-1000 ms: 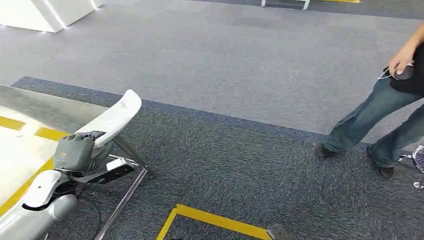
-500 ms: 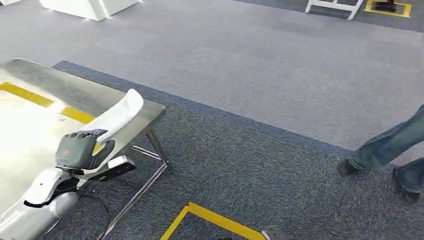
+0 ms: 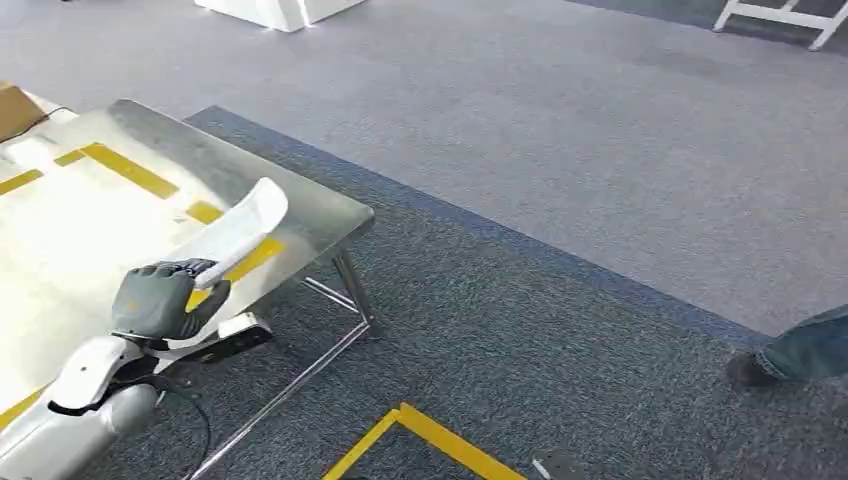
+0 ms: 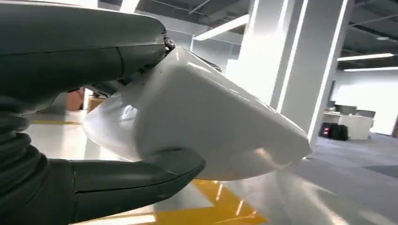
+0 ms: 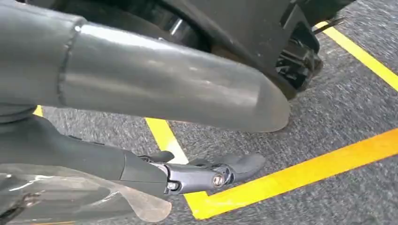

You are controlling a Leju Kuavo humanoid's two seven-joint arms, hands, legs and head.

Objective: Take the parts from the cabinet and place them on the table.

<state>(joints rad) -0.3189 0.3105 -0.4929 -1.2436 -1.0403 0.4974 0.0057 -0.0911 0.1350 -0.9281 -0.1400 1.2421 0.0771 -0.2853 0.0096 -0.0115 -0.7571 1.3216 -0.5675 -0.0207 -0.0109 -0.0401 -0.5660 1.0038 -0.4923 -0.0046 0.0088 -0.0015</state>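
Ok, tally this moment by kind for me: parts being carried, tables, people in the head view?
white part: 1, gripped by the left hand
metal table: 1
person: 1, just a lower leg and shoe at the edge
Total: 3

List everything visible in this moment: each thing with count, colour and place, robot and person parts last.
part: one, white, curved, held above the table's near corner
table: one, steel top with yellow tape stripes, left of scene
cardboard box: one, brown, far left edge beside table
floor tape: yellow lines on dark carpet, near the robot
white furniture: at the far top edge
person's leg: jeans, dark shoe, right edge
left hand: grey, grips the part
right hand: dark, hangs over the floor tape
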